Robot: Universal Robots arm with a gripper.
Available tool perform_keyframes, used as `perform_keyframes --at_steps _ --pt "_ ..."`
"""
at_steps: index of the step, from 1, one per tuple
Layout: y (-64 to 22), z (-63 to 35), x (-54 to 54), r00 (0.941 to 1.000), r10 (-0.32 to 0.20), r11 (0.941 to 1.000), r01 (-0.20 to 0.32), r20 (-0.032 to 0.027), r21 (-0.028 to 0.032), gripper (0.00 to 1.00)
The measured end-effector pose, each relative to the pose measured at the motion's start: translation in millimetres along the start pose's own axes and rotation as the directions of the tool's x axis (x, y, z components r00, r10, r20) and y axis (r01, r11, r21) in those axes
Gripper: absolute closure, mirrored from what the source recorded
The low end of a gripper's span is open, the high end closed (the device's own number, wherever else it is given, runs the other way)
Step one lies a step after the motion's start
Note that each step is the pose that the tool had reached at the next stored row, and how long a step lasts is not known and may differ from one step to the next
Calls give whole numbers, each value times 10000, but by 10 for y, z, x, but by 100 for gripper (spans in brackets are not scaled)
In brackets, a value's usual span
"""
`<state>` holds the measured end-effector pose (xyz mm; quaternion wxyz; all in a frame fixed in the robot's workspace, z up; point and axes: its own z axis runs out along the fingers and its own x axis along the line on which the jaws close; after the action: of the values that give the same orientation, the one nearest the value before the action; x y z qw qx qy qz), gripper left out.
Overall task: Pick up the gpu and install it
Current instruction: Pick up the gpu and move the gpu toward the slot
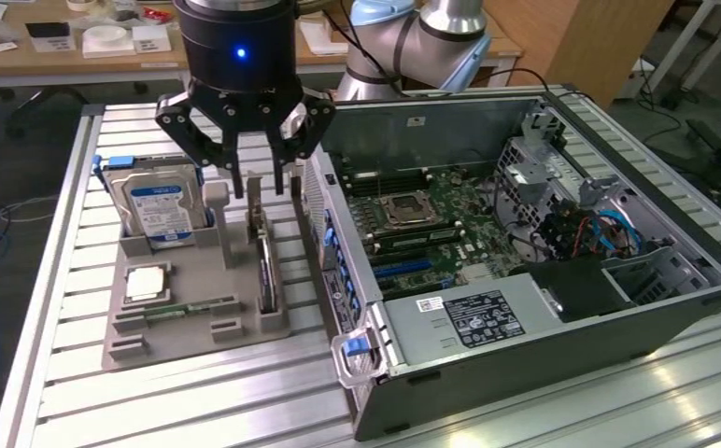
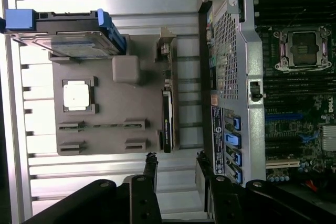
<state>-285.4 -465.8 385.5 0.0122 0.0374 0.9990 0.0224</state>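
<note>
Pincer hangs over the grey moulded holder, black fingers partly open, nothing gripped. Gpu stands on edge in the holder's slot, just beneath the fingertips: a thin flat card with a dark face. Hard drive upright beside it, blue-white label. Ribbed metal tabletop. Open metal case on the exterior view's right.

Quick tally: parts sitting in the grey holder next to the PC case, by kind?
Hard drive: 1
CPU: 1
Memory stick: 1
GPU card: 1
Total: 4
</note>
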Motion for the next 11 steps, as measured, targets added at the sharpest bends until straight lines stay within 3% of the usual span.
perform_keyframes --at_steps 11 --pt "-9 190 4 10000 0 10000 0 -14 -5 57"
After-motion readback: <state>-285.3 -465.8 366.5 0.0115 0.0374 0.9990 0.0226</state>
